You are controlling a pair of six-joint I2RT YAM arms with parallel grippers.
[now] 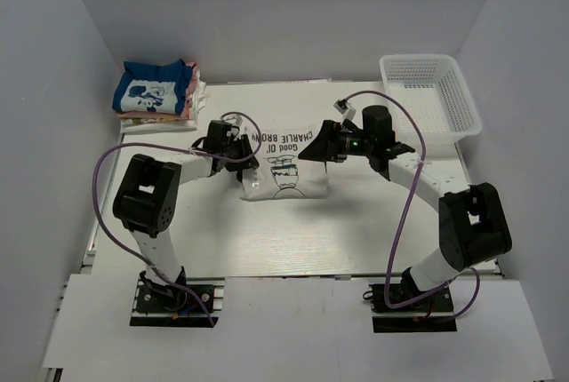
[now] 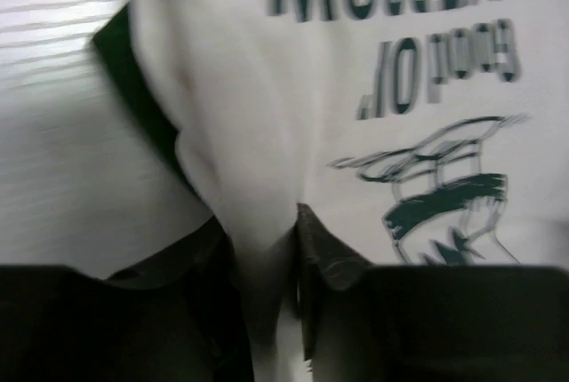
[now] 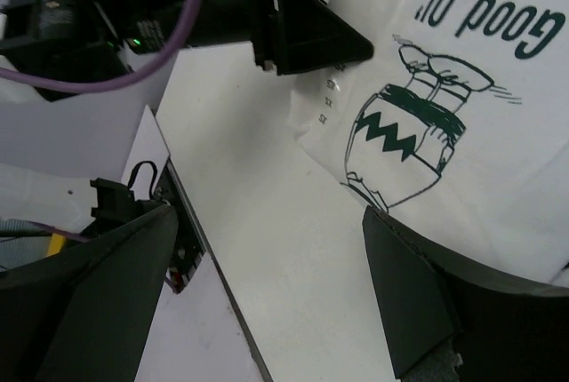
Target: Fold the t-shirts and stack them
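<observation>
Between my grippers, mid-table, lies the cream tee, its long side running left to right. My left gripper pinches a ridge of cloth at its left edge. My right gripper hangs spread wide just over the right edge, holding nothing.

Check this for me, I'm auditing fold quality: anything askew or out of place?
Only the cream t-shirt: it lies crooked mid-table, its left edge bunched up in the left gripper. Nothing spilled or damaged.
</observation>
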